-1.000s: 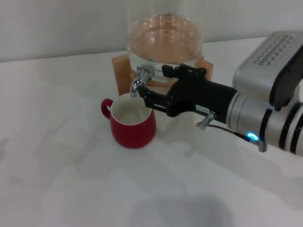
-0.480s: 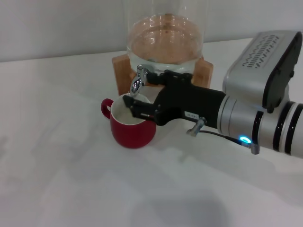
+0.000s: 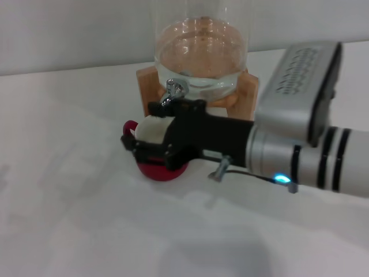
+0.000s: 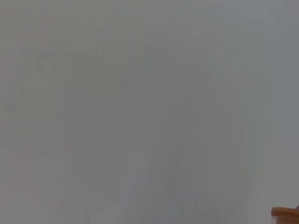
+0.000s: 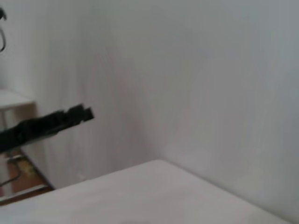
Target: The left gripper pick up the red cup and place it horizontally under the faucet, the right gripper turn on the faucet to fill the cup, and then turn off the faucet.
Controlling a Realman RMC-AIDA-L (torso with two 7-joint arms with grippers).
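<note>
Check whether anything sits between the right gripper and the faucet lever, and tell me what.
Nothing visible does. In the head view the right gripper hangs above the red cup, covering most of it, while the faucet stands clear just behind and above it, below the glass jar.

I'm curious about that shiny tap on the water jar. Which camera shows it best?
The head view: the faucet shows on the glass jar, just above the right gripper and the red cup. Neither wrist view shows the faucet at all.

table point(image 3: 69, 190) — white | on it: red cup point(image 3: 164, 170) upright; wooden stand point(image 3: 151, 86) — jar behind cup
</note>
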